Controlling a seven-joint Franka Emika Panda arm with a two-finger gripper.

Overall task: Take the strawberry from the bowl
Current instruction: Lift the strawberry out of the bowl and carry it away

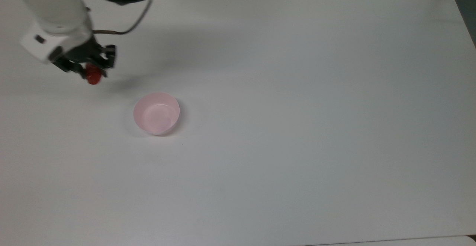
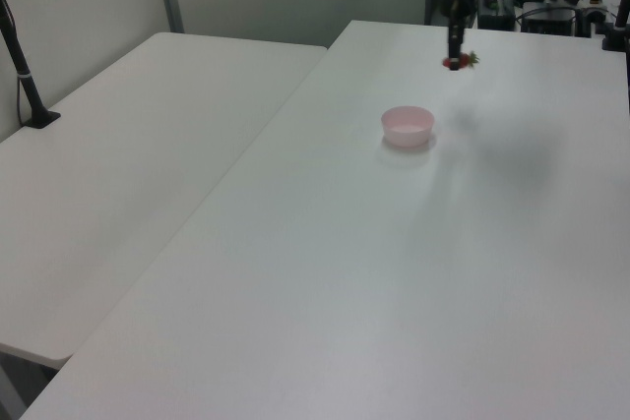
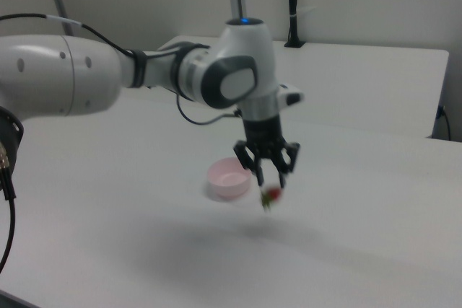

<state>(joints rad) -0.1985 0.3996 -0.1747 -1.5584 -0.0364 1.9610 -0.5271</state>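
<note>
White, rounded arm links with dark grey joint bands; a blue indicator light on the wrist joint. Black gripper (image 3: 268, 178) with black fingers (image 3: 254, 169) under a white flange; thin dark cable loops alongside.

The top view looks steeply down on the table (image 1: 297, 127) from high up. The left view stands far off, facing along it toward the arm's base. The right view sits low and near, opposite. All share the bowl (image 1: 156, 112).

You are seeing the bowl (image 1: 156, 113) sitting on the bench (image 1: 297, 127), the pincer (image 1: 89, 70) holding the strawberry (image 1: 93, 75) above the bench, up and toward the top view's left of the bowl
</note>
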